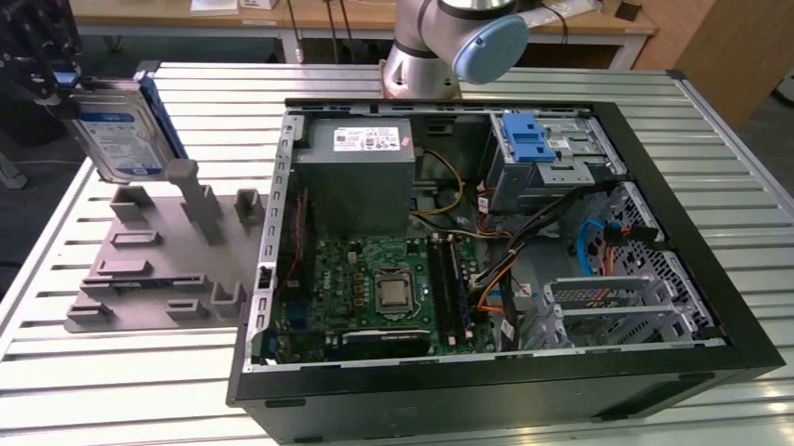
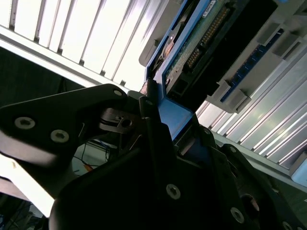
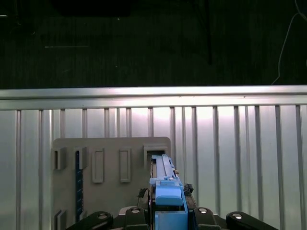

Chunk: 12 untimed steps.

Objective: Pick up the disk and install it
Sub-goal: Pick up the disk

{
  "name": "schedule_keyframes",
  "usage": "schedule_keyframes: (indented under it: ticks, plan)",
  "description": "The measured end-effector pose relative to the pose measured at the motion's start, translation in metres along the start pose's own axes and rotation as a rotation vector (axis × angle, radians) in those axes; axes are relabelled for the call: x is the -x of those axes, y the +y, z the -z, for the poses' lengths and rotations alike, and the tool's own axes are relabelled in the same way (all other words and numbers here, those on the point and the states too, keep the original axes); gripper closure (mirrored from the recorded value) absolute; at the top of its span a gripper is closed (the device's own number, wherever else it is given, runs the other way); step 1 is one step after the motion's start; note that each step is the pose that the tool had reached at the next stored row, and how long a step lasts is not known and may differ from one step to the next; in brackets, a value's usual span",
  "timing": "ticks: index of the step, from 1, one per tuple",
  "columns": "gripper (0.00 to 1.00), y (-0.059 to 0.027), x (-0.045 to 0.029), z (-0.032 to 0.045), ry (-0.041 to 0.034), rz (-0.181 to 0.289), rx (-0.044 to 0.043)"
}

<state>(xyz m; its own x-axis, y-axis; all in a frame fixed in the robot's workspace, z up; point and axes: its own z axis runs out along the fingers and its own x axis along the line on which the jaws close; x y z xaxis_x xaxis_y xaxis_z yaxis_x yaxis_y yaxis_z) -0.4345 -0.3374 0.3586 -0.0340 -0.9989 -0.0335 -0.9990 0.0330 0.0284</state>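
The disk (image 1: 122,132) is a silver-grey hard drive with a white and blue label and a blue bracket. It stands on edge at the exterior view's far left, above the grey holder plate (image 1: 155,269). My gripper (image 1: 59,85) is shut on its upper end. In the first wrist view the blue bracket (image 3: 167,194) sits clamped between the fingers of my gripper (image 3: 165,213), over the holder plate (image 3: 110,160). The second wrist view shows the disk's circuit-board side (image 2: 201,38) and its blue bracket (image 2: 173,117) in my gripper (image 2: 160,112).
An open black computer case (image 1: 496,386) lies on the slatted metal table (image 1: 125,376). Inside are a grey power supply box (image 1: 360,181), a green motherboard (image 1: 372,283) and a silver drive cage with a blue latch (image 1: 531,139). The arm's base (image 1: 429,51) stands behind the case.
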Motion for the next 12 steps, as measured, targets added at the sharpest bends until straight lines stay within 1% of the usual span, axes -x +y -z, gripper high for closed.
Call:
schedule_keyframes:
  ticks: [12]
  plan:
    - [0.64,0.0002,0.0002,0.0065,-0.0044,0.0,0.0003]
